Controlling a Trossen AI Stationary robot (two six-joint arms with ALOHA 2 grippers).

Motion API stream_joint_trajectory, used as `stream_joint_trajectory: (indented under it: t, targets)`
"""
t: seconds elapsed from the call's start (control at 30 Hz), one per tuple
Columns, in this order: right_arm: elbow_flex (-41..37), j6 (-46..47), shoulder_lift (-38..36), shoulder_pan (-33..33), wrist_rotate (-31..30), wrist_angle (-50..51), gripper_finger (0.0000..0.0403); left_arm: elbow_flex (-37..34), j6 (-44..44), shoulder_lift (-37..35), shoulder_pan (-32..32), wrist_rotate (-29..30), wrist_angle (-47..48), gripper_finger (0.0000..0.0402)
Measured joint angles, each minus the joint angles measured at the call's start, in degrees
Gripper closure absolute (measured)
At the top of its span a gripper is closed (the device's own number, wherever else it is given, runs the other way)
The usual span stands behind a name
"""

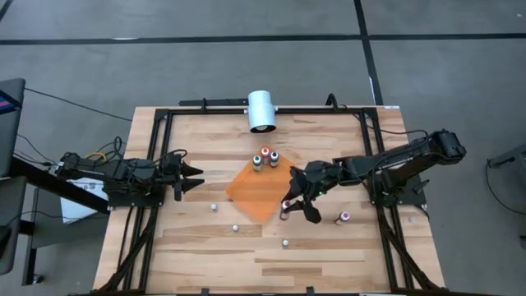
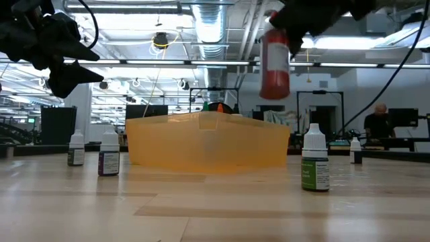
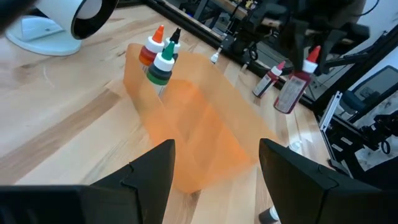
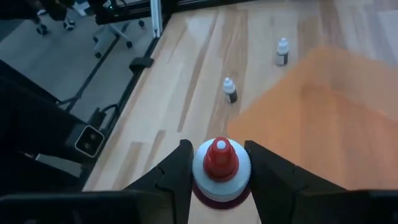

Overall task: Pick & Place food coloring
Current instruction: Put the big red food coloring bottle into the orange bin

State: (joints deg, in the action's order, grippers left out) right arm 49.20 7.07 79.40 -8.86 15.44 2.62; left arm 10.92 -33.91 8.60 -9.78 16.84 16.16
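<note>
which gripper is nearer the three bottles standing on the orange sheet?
Right. The right gripper, holding a red-capped bottle, hangs at the sheet's edge, well short of the three bottles; the left gripper waits farther off across the orange sheet.

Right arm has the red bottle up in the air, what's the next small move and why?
Probably carry it sideways over the orange sheet, then lower. The right end effector grips the red-topped bottle clear of the table, just off the sheet's edge; three bottles already stand at its far side.
</note>
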Motion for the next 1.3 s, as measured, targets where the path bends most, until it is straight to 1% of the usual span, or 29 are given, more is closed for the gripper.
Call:
stream_joint_trajectory:
  t: [0.1,0.2,0.3,0.4,0.5,0.63,0.73,0.97,1.07,1.17,1.3]
  targets:
    - [3.3,0.3,0.0,0.4,-0.5,3.7,0.0286,0.0,-0.6,0.0,0.0,0.0,0.0,0.0178]
    - [6.7,3.7,0.0,1.2,-2.1,6.5,0.0296,0.0,-1.6,0.0,0.0,0.0,0.0,0.0178]
    - [9.5,7.4,0.0,2.3,-4.6,9.7,0.0292,0.0,-2.5,0.0,0.0,0.0,-0.1,0.0178]
    - [11.8,12.1,0.0,3.4,-7.3,11.2,0.0278,0.0,-3.3,0.0,0.0,0.0,-0.1,0.0178]
    - [13.2,16.8,0.0,4.5,-9.8,12.2,0.0274,0.0,-4.3,0.0,0.0,0.0,-0.1,0.0178]
    - [13.7,22.4,0.0,6.0,-12.1,12.0,0.0289,0.0,-5.6,0.0,0.0,0.0,-0.2,0.0178]
    - [13.7,25.7,0.0,7.3,-12.5,12.0,0.0295,0.0,-6.4,0.0,0.0,0.0,-0.2,0.0178]
    - [13.7,26.4,0.0,8.7,-12.6,12.0,0.0268,0.0,-7.5,0.0,0.0,0.0,-0.2,0.0178]
    - [13.7,25.6,0.0,8.6,-12.6,12.1,0.0274,0.0,-7.5,0.0,0.0,0.0,-0.2,0.0178]
    - [13.7,22.8,0.0,8.6,-13.0,13.5,0.0286,0.0,-7.5,0.0,0.0,0.0,-0.2,0.0178]
    - [13.7,19.5,0.2,8.6,-19.3,19.2,0.0289,0.0,-7.5,0.0,0.0,0.0,-0.2,0.0178]
